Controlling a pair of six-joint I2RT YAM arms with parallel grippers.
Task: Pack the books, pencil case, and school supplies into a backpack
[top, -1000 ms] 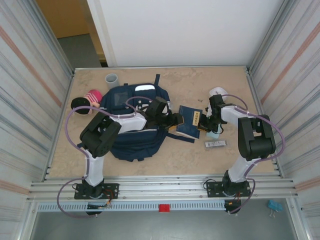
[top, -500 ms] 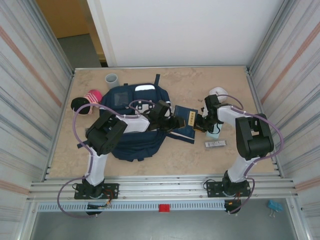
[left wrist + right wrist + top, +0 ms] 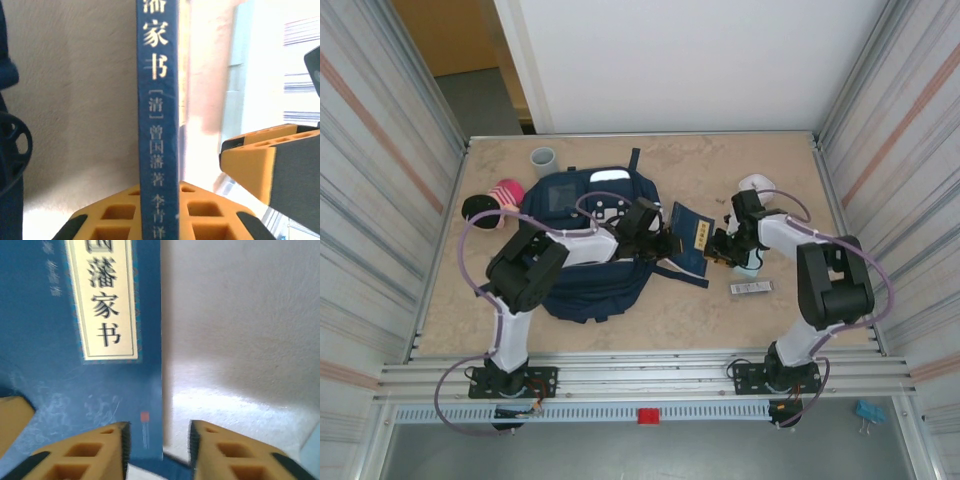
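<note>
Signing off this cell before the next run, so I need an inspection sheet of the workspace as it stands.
Surface: beige marbled table, no spills seen.
Job's things: navy backpack lying flat; navy book tilted at its right edge, between the grippers.
Clutter: grey cup, pink striped item, white item, small silver-black bar.
Grippers: left gripper at the book's spine, grip unclear; right gripper open, the book's edge between its jaws.
Cables: purple cables looped along both arms.
Surroundings: corrugated metal walls; blue clip outside the rail.
</note>
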